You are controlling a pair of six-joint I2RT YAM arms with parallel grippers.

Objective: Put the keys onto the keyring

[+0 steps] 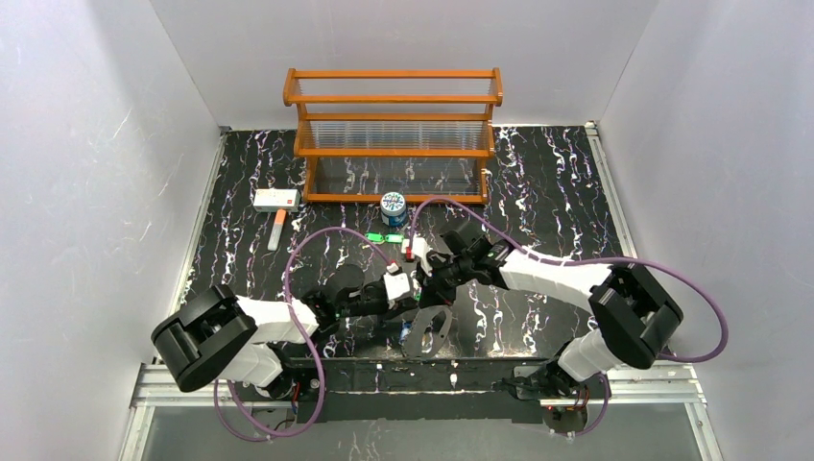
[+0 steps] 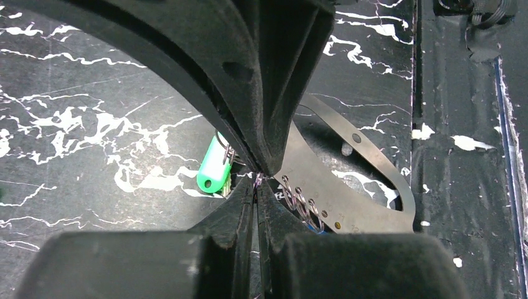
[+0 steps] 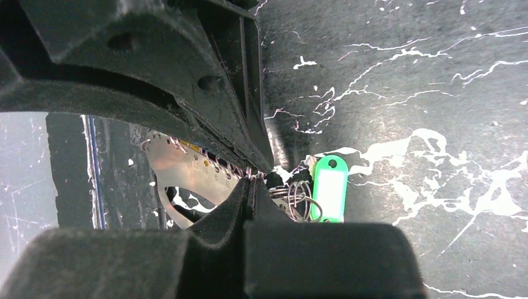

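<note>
The keyring (image 1: 429,325) is a flat grey-white oval loop held up off the table at the near middle, with wire rings threaded through holes along its edge (image 2: 297,198). My right gripper (image 3: 252,180) is shut on the keyring's end (image 3: 187,163). My left gripper (image 2: 256,182) meets it tip to tip and is shut on a thin wire ring there. A green key (image 2: 212,166) lies just beside both tips, its wire rings (image 3: 300,198) bunched at the jaws. Two more green keys (image 1: 384,237) lie further back on the table. In the top view both grippers (image 1: 411,284) (image 1: 424,273) touch above the loop.
A blue-and-white can (image 1: 393,204) stands behind the loose keys. A white box (image 1: 276,199) and a small stick lie at the back left. A wooden rack (image 1: 394,134) spans the back. White walls close in both sides; a metal rail (image 1: 422,379) runs along the near edge.
</note>
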